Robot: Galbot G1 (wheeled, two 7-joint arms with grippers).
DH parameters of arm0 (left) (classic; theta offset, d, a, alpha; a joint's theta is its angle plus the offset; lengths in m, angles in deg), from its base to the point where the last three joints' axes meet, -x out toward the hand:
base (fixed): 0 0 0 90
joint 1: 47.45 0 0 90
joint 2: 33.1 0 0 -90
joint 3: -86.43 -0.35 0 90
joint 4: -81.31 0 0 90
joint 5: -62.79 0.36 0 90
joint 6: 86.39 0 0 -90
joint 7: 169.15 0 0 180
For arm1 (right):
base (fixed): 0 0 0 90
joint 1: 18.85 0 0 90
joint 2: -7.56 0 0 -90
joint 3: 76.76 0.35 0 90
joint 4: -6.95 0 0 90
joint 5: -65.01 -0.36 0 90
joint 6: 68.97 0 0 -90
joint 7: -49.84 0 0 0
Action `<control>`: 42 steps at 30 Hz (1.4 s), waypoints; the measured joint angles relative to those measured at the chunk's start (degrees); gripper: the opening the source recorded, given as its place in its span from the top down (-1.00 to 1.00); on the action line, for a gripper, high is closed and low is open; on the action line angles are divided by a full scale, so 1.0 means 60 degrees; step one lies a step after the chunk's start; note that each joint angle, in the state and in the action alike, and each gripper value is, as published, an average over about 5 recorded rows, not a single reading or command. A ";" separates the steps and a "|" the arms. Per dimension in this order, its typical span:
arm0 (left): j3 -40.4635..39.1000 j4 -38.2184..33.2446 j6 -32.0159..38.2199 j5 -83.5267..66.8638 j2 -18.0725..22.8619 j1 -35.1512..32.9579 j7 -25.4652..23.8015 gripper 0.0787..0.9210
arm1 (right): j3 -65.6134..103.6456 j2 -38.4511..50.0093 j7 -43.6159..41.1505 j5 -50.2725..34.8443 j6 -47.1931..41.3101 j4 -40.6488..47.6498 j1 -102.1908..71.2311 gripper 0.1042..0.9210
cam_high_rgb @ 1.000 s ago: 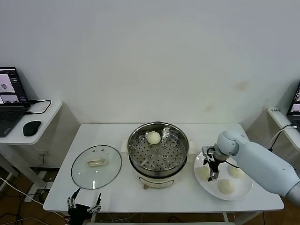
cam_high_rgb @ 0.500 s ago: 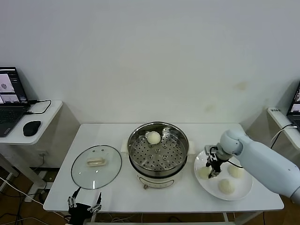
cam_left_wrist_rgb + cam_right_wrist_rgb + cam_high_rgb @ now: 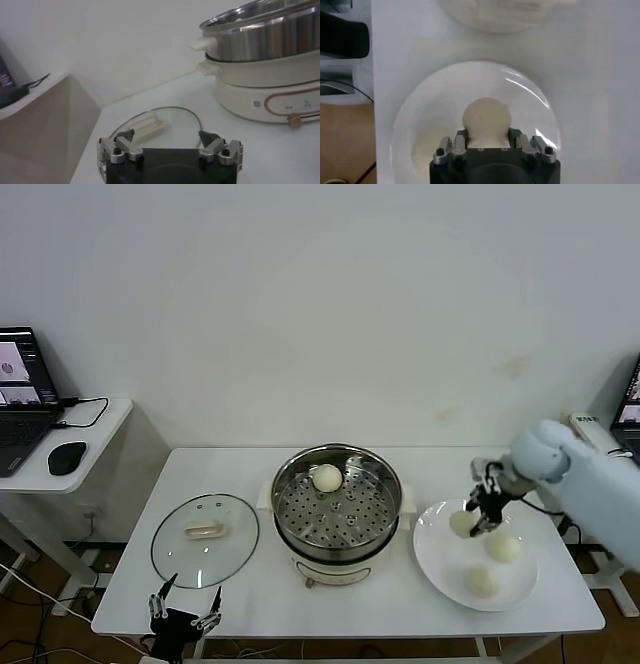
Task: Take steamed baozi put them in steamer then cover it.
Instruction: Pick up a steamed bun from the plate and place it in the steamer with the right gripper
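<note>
My right gripper (image 3: 470,520) is shut on a cream-white baozi (image 3: 460,525) and holds it a little above the white plate (image 3: 435,559) at the right of the table. In the right wrist view the baozi (image 3: 486,117) sits between the fingers (image 3: 516,141), with the plate (image 3: 420,120) below. Two more baozi (image 3: 503,546) (image 3: 482,581) lie on the plate. One baozi (image 3: 327,477) lies on the perforated tray in the steel steamer (image 3: 338,509) at the table's middle. The glass cover (image 3: 205,539) lies flat to the steamer's left. My left gripper (image 3: 183,616) is open and empty at the front edge, near the cover (image 3: 155,127).
A side table (image 3: 100,434) at the far left carries a laptop (image 3: 25,399) and a black mouse (image 3: 67,456). Another laptop (image 3: 630,399) shows at the right edge. The steamer's white base (image 3: 260,92) rises close to my left gripper's view.
My right gripper has closed on a baozi from the plate and lifted it up and to the right. The left arm has moved slightly up, forward and to the right.
</note>
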 measured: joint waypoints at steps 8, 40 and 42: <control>-0.0089 -0.0289 -0.0001 0.0048 0.0032 -0.0032 0.0005 -0.77 | -0.1694 -0.0935 -0.0049 -0.1378 -0.0496 0.0011 0.2395 0.03; 0.0006 -0.0646 -0.0009 -0.0136 0.0128 0.0165 0.0063 -0.77 | -0.4110 -0.6864 0.0358 -0.3097 -0.1755 0.2625 0.3068 0.03; 0.0000 -0.0617 -0.0007 -0.0144 0.0124 0.0165 0.0067 -0.77 | -0.4099 -0.7085 0.0366 -0.3021 -0.1757 0.2851 0.2974 0.03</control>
